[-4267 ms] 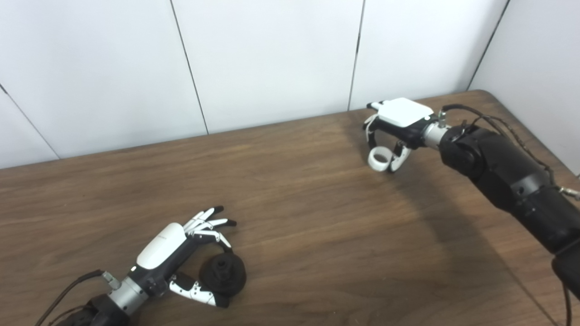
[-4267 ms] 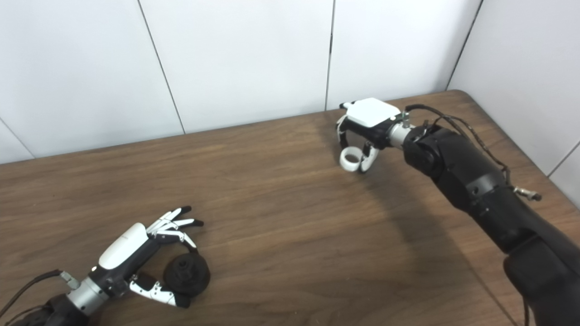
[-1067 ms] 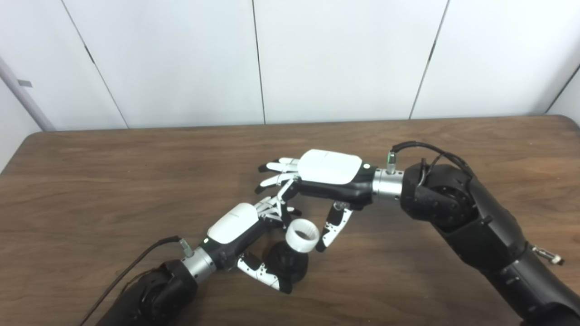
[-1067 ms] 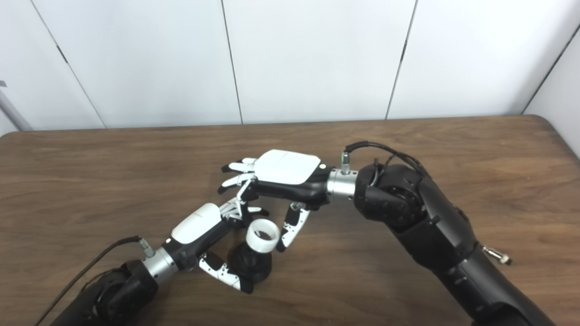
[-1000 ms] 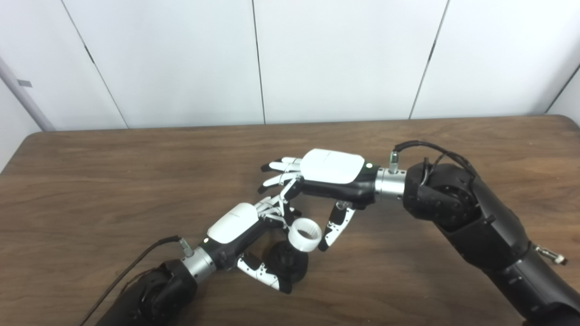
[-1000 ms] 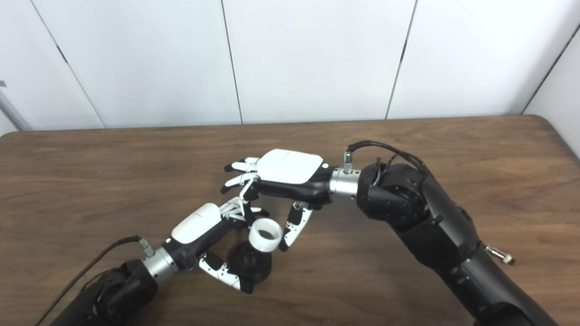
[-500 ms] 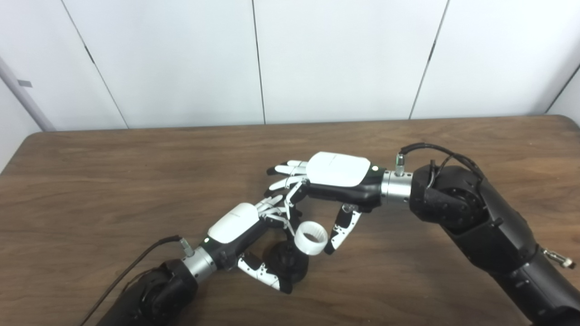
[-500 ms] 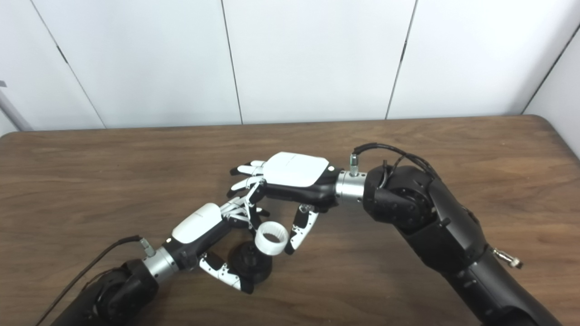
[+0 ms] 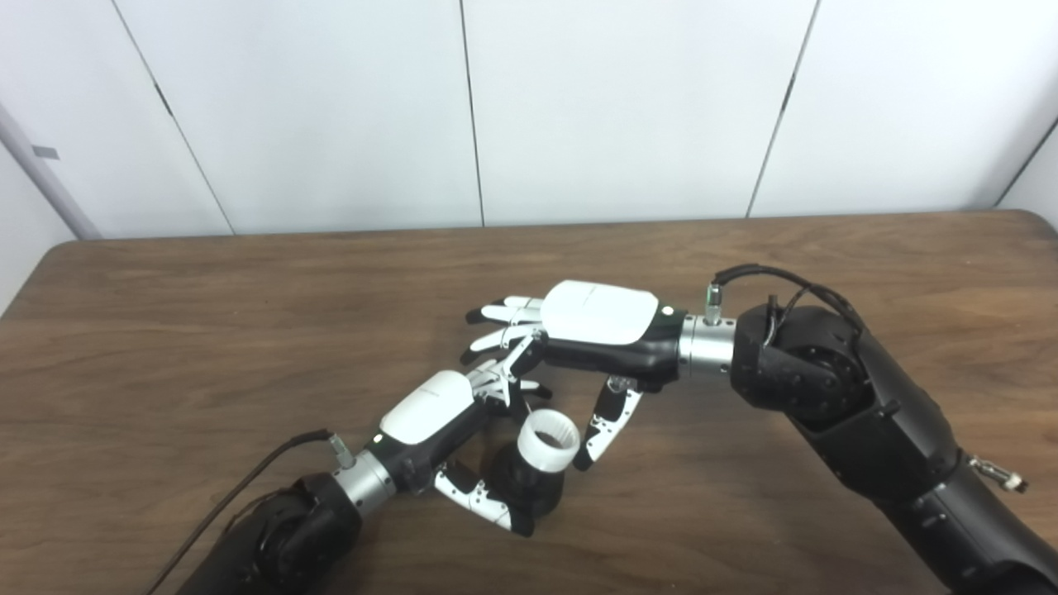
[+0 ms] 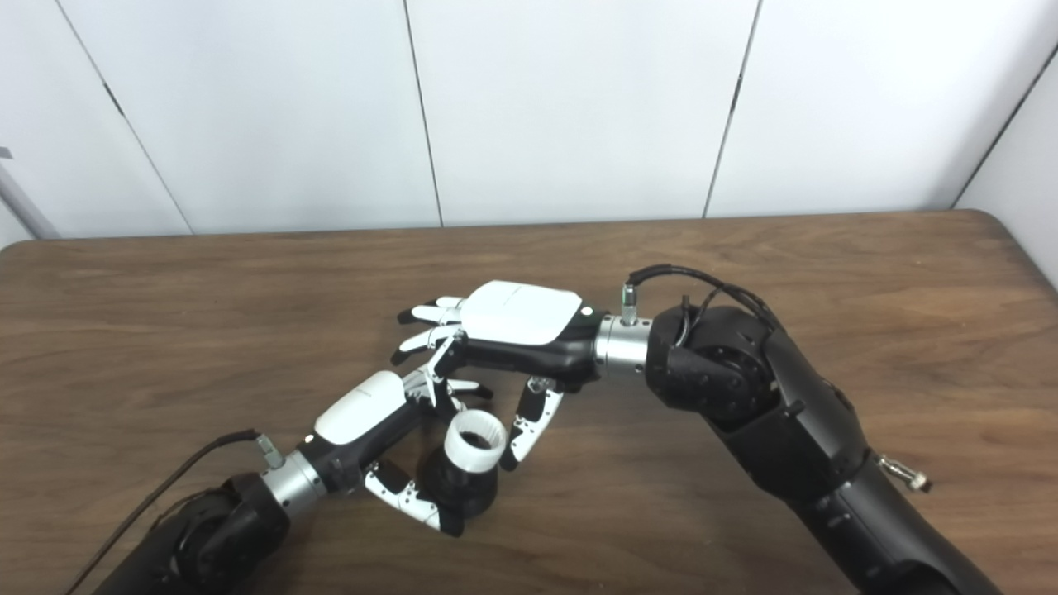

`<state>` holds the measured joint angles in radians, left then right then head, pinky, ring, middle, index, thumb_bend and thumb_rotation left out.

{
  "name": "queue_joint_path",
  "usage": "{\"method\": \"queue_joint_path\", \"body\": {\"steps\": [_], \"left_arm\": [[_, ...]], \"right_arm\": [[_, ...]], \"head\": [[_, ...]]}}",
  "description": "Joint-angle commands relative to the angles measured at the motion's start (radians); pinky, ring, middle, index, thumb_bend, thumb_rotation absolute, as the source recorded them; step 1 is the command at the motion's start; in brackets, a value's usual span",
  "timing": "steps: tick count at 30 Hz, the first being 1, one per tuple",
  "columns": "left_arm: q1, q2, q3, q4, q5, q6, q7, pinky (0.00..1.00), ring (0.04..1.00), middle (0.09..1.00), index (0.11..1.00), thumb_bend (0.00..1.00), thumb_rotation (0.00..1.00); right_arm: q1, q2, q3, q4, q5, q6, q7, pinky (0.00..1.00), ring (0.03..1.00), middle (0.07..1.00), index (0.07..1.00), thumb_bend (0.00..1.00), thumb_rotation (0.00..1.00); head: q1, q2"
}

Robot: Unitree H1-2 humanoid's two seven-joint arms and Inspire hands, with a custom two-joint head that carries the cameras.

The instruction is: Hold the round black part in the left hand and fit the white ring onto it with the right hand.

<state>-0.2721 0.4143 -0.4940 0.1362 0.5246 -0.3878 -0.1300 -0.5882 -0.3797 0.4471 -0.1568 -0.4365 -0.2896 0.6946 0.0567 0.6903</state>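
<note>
L hand clamped on black part, steadying it on table | R hand pinches white ring btwn thumb & finger, tilted, touching part's top – prob lining up bore, not seated yet

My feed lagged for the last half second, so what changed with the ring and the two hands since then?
The right hand moved left and down toward the robot, bringing the white ring from beside the round black part to directly over its top; whether it is seated cannot be told. Unchanged: the right hand grips the ring, the left hand holds the black part on the table.
</note>
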Motion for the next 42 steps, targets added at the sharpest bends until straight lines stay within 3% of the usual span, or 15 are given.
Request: {"method": "queue_joint_path", "body": {"steps": [1, 42], "left_arm": [[0.020, 0.001, -0.027, -0.007, 0.049, 0.013, -0.067, 1.00, 1.000, 0.852, 0.480, 0.53, 0.06], [0.027, -0.008, -0.020, -0.048, 0.054, 0.025, -0.083, 1.00, 1.000, 0.859, 0.480, 0.52, 0.06]], "right_arm": [[-0.048, 0.007, -0.008, -0.020, 0.022, -0.016, -0.010, 1.00, 1.000, 0.887, 0.480, 0.52, 0.14], [-0.026, 0.022, 0.011, 0.062, -0.001, -0.066, -0.028, 1.00, 1.000, 0.883, 0.480, 0.52, 0.14]], "head": [[0.002, 0.002], [0.026, 0.020]]}}
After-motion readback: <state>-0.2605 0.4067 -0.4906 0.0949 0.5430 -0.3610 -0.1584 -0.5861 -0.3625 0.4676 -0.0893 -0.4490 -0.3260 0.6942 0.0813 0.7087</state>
